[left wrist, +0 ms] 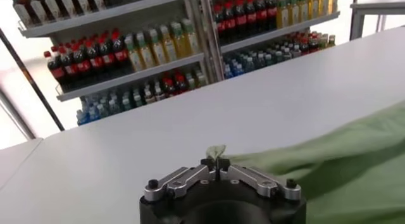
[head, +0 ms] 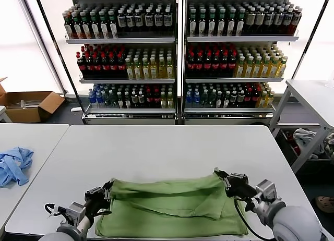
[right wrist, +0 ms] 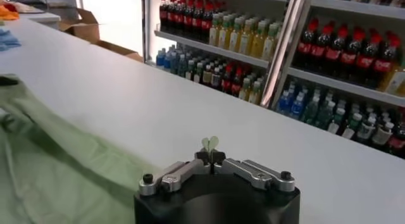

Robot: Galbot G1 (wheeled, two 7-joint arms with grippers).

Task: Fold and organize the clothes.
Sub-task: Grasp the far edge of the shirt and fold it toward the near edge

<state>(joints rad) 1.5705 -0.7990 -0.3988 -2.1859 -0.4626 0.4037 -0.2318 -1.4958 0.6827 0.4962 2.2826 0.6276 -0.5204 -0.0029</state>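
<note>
- On the table (head: 156, 147), your left gripper (head: 106, 192) and right gripper (head: 225, 179) each pinch a far shirt (head: 172, 207) corner.
- Its long axis runs between them.

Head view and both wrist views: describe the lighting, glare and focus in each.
Head view: bright backlight behind the drink shelves, white table evenly lit. Left wrist view: left end effector and pinched green shirt sharp, shelves softer. Right wrist view: glare at top left, right end effector sharp.
</note>
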